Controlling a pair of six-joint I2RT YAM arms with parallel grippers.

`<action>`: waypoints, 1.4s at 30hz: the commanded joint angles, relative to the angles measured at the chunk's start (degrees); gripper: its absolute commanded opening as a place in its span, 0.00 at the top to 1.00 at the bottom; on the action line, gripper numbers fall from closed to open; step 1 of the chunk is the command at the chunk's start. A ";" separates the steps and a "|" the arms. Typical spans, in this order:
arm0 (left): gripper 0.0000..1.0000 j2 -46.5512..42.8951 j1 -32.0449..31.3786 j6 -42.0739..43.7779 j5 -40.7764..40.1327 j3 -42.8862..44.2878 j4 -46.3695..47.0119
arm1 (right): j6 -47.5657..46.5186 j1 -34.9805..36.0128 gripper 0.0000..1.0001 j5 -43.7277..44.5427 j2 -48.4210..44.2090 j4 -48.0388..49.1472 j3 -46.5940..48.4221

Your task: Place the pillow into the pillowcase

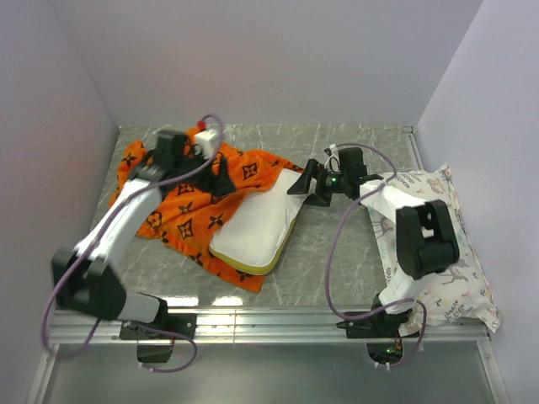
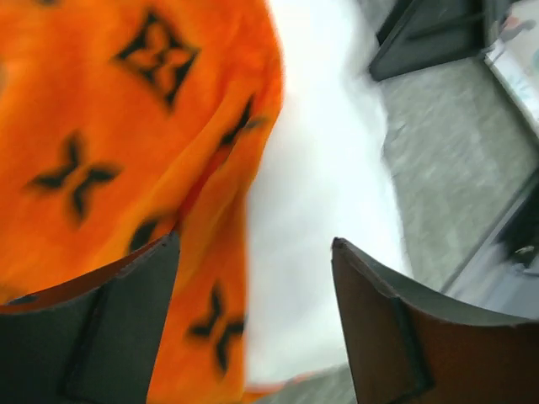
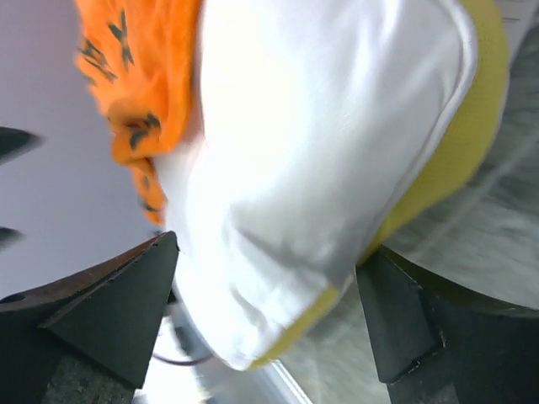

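With the pillow [image 1: 257,227] lying partly inside the pillowcase [image 1: 181,206], both the left gripper [image 1: 222,177] and right gripper [image 1: 304,187] stood wide and empty, so lifting the top hem before pushing looked wisest.

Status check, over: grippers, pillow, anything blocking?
Left gripper open over pillowcase. Right gripper open at pillow's far corner. Pillow lies on pillowcase, one edge tucked under, most exposed. Printed pillow off right, not blocking.
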 commanded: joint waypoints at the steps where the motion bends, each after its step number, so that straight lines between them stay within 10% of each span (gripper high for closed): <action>1: 0.21 -12.62 4.87 11.14 -0.49 -8.04 -4.06 | -19.28 2.61 0.07 7.75 -12.67 -11.93 0.56; 9: 0.09 -22.06 24.98 5.91 19.44 -14.92 -5.12 | -55.23 31.22 0.01 38.06 -27.92 -12.91 -5.43; 19: 0.04 -16.25 38.63 7.90 29.84 -8.15 -11.17 | -63.71 53.94 0.00 55.14 -14.31 -11.05 -1.32; 40: 0.02 -18.27 42.86 20.71 33.53 -8.41 -16.01 | -57.73 60.65 0.00 68.85 7.93 -14.05 6.52; 42: 0.03 -19.67 43.03 26.77 35.20 -8.24 -21.09 | -55.63 59.50 0.24 66.57 8.03 -15.89 9.31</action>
